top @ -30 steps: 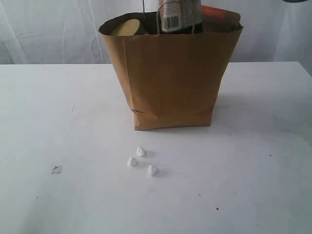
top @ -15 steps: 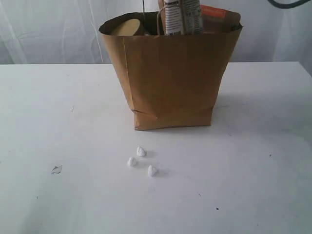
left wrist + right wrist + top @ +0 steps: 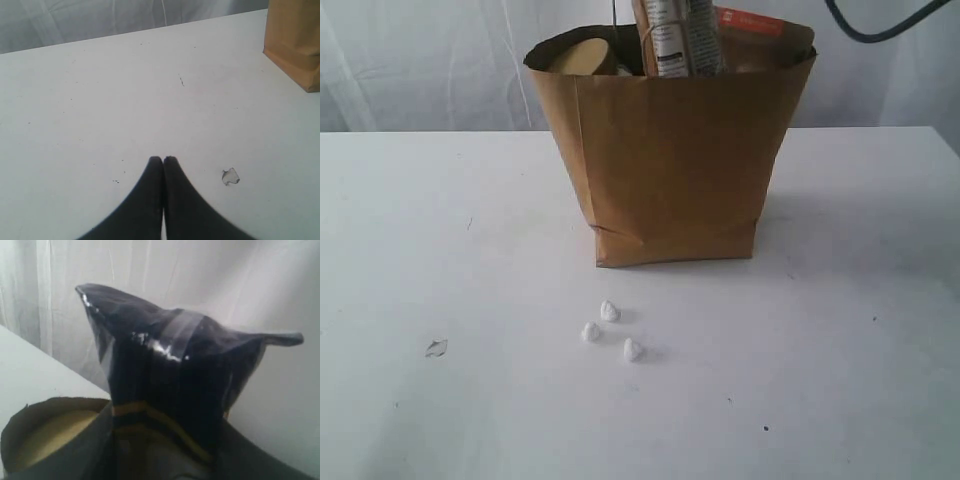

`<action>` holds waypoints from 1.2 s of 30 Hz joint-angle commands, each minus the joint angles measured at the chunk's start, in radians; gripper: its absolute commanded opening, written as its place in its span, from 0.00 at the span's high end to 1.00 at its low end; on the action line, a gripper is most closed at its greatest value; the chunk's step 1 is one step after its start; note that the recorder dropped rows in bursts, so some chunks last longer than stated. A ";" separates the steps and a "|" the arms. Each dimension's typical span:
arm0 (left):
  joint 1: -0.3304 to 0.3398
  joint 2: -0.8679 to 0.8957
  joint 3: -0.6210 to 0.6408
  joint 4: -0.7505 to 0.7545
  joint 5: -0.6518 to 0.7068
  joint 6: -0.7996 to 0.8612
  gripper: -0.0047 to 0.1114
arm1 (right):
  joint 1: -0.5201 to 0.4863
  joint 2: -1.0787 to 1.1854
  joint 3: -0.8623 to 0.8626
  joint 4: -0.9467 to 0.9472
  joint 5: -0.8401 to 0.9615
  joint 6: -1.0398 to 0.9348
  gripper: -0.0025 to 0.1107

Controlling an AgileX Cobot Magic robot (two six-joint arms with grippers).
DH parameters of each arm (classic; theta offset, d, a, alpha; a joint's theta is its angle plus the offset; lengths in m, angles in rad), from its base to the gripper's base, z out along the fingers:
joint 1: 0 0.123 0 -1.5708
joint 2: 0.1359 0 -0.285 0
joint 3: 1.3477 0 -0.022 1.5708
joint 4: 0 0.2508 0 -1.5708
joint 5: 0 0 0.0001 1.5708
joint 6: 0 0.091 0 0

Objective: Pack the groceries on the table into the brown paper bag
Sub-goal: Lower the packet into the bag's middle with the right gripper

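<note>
The brown paper bag [image 3: 670,160] stands upright at the back middle of the white table [image 3: 840,350]. Out of its mouth stick the long noodle packet [image 3: 675,38], the red-labelled pouch [image 3: 755,22] and the jar's tan lid [image 3: 580,55]. In the right wrist view the packet's dark blue top [image 3: 170,355] rises between the dark fingers of my right gripper [image 3: 165,440], shut on it above the bag, with the tan lid [image 3: 55,427] beside. Three small white lumps [image 3: 609,311] lie in front of the bag. My left gripper [image 3: 162,159] is shut and empty, well above the table.
A small pale flat scrap [image 3: 436,348] lies at the front left. The bag's lower corner [image 3: 295,45] shows in the left wrist view. A dark cable [image 3: 880,25] hangs at the top right. White curtains close off the back.
The noodle packet has sunk lower into the bag and tilted to the left. The cable at the top right has come down into view. The lumps and scrap have not moved.
</note>
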 commanded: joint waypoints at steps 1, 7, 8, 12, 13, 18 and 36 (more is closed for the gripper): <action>0.002 -0.007 0.007 0.000 0.002 0.000 0.96 | -0.006 -0.002 -0.015 -0.006 -0.007 -0.002 0.98; 0.002 -0.007 0.007 0.000 0.002 0.000 0.96 | -0.006 0.040 -0.015 -0.006 0.012 -0.011 0.98; 0.002 -0.007 0.007 0.000 0.002 0.000 0.96 | -0.006 0.040 -0.015 -0.006 0.021 -0.011 0.98; 0.002 -0.007 0.007 0.000 0.002 0.000 0.96 | -0.006 0.040 -0.015 -0.009 0.174 -0.011 0.98; 0.002 -0.007 0.007 0.000 0.002 0.000 0.96 | -0.006 0.038 -0.015 -0.009 0.206 -0.011 0.98; 0.002 -0.007 0.007 0.000 0.002 0.000 0.96 | -0.006 0.040 -0.015 0.000 0.313 -0.009 0.98; 0.002 -0.007 0.007 0.000 0.002 0.000 0.96 | -0.006 0.060 -0.015 0.000 0.450 0.000 0.79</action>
